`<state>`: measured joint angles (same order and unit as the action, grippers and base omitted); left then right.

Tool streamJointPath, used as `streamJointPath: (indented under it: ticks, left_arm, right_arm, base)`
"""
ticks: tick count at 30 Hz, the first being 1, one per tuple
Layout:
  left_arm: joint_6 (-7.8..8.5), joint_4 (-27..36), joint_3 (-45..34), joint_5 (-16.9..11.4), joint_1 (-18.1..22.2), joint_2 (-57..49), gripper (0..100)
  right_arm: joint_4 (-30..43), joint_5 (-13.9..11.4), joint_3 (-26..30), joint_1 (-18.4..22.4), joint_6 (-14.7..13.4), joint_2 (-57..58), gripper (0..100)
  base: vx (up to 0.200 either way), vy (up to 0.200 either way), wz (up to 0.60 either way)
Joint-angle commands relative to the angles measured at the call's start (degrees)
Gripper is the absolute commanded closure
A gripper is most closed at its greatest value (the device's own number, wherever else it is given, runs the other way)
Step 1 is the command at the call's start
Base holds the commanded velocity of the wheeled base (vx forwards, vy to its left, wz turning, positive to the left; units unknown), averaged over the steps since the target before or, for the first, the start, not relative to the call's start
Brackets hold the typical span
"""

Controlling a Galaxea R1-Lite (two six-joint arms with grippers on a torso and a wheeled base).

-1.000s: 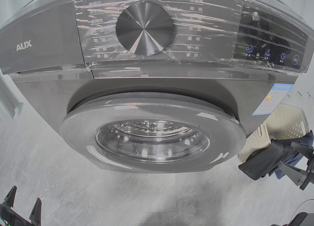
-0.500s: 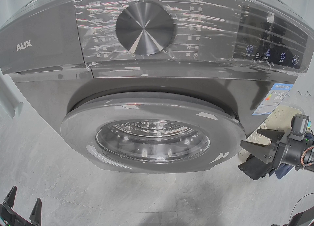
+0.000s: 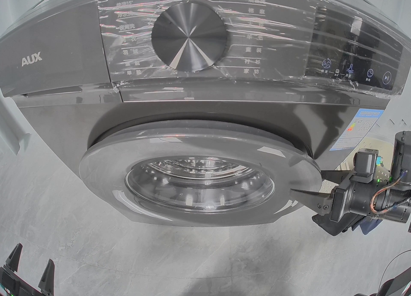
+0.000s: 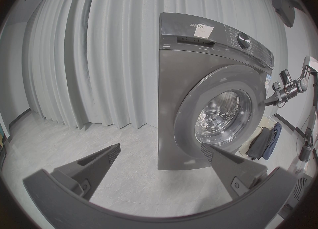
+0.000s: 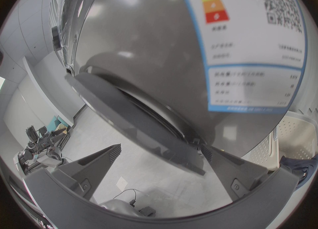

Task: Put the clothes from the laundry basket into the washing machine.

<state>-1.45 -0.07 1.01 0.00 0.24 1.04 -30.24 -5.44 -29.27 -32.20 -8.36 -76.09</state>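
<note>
The grey washing machine fills the head view, its round glass door [image 3: 201, 177] slightly ajar. My right gripper [image 3: 310, 183] is open, its fingers straddling the door's right rim [image 5: 132, 117] with nothing held. Behind it stands the cream laundry basket [image 3: 376, 143], with dark clothes [image 3: 329, 226] draped over its front wall. The basket [image 5: 298, 137] and a blue garment [image 5: 298, 168] also lie beyond the right gripper [image 5: 160, 148]. My left gripper [image 3: 33, 255] is open and empty, low at the near left, well away from the machine [image 4: 225, 113].
Pale tiled floor [image 3: 171, 254] spreads in front of the machine. A white curtain [image 4: 82, 57] hangs to the machine's left. An energy label [image 3: 361, 127] is stuck on the machine's front at the right, above the basket.
My right gripper has come down from beside the clothes on the basket and moved left to the door's right rim, staying open. The left gripper has not moved.
</note>
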Motion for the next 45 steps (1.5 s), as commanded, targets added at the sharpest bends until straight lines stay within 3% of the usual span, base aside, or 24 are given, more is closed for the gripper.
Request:
streamJointPath:
  ticks: [1,11,22,34,45]
  left_arm:
    - [-0.04,-0.01,-1.01,0.00,0.02,-0.77,0]
    - [-0.04,-0.01,-1.01,0.00,0.02,-0.77,0]
    - [-0.13,-0.01,-1.01,0.00,0.02,-0.77,0]
    - [0.13,-0.01,-1.01,-0.09,0.02,-0.77,0]
    - [0.04,-0.01,-1.01,-0.18,0.02,-0.68,0]
  right_arm:
    - [-0.08,-0.19,0.97,-0.59,0.10,-0.81,0]
    - [0.19,-0.80,7.03,-1.38,0.36,4.99,0]
    - [-0.17,-0.63,1.58,-1.03,0.72,-0.37,0]
    - [-0.17,-1.15,6.68,-3.05,2.03,2.44,0]
    - [-0.25,-1.15,3.17,-2.96,2.12,-2.04,0]
  base:
    - [0.000,0.000,0.00]
    - [0.000,0.000,0.00]
    - [-0.036,0.000,0.00]
    - [-0.067,0.000,0.00]
    - [-0.073,0.000,0.00]
